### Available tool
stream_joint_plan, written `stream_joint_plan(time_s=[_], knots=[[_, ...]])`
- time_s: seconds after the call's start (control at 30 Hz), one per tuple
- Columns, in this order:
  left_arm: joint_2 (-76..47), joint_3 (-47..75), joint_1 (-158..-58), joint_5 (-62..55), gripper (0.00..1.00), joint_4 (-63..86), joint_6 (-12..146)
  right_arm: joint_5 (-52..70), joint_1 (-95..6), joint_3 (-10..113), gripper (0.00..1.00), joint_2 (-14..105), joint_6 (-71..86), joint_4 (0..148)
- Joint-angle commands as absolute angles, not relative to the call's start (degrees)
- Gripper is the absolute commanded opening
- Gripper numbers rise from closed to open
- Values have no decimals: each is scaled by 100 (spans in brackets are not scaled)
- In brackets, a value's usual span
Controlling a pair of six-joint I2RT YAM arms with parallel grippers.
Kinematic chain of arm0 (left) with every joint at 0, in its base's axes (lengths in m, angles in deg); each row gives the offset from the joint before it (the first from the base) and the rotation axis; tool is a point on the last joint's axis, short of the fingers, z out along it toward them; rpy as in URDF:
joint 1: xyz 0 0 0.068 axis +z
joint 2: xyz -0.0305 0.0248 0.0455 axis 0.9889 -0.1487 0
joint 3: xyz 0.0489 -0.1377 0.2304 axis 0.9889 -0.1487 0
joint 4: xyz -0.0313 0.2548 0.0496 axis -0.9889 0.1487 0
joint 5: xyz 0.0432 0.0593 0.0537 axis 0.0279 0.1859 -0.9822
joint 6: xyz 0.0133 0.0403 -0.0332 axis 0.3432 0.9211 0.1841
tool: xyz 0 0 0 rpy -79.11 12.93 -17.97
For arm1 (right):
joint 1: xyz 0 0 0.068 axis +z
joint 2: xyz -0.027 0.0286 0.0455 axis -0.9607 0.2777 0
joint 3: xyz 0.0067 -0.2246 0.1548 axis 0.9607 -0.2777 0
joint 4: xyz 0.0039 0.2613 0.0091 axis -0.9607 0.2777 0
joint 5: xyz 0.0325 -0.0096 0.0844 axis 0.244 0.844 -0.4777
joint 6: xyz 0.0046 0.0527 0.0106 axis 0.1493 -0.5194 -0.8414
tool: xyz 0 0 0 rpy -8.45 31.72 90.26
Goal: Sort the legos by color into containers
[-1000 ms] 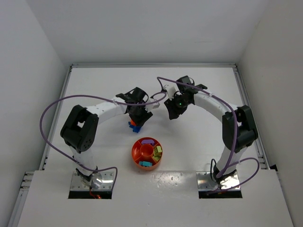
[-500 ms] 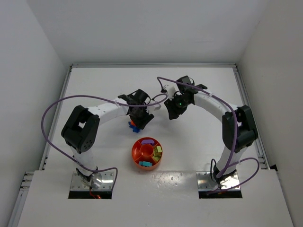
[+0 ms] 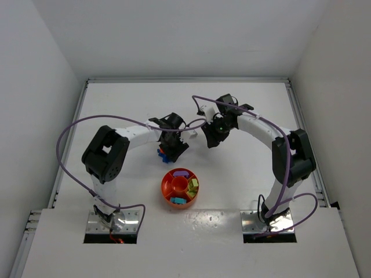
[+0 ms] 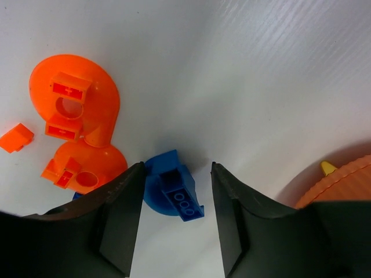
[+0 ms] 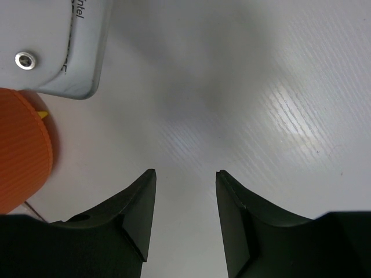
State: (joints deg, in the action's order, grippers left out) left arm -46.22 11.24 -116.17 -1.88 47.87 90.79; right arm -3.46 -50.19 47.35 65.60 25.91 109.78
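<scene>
Tabletop: half-open left pincer astride lego

A robotics lab test cell — plain white wall panels box in a bare white table. The left arm and right arm stand bolted on metal base plates at its near edge — purple cables looping alongside.

Divided orange-red tray is seen near the arm bases; a purple brick, yellow-green brick and teal brick are held inside. Left gripper is positioned over blue and orange bricks; right gripper is positioned further right.
</scene>
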Motion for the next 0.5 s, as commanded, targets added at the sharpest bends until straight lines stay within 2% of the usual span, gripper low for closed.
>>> stream_joint_plan(time_s=[0.0,0.17,0.27,0.47], knots=[[-4635,1300,-11669,-131,54,4780,9014,-481,-5059,4725,47,6272,2655,10928],[-4750,1300,-11669,-131,46,4780,9014,-481,-5059,4778,47,6272,2708,10928],[-4750,1300,-11669,-79,36,4727,9066,-534,-5111,4778,47,6272,2708,10928],[-4750,1300,-11669,-25,24,4727,9119,-534,-5111,4725,47,6272,2708,10928]])
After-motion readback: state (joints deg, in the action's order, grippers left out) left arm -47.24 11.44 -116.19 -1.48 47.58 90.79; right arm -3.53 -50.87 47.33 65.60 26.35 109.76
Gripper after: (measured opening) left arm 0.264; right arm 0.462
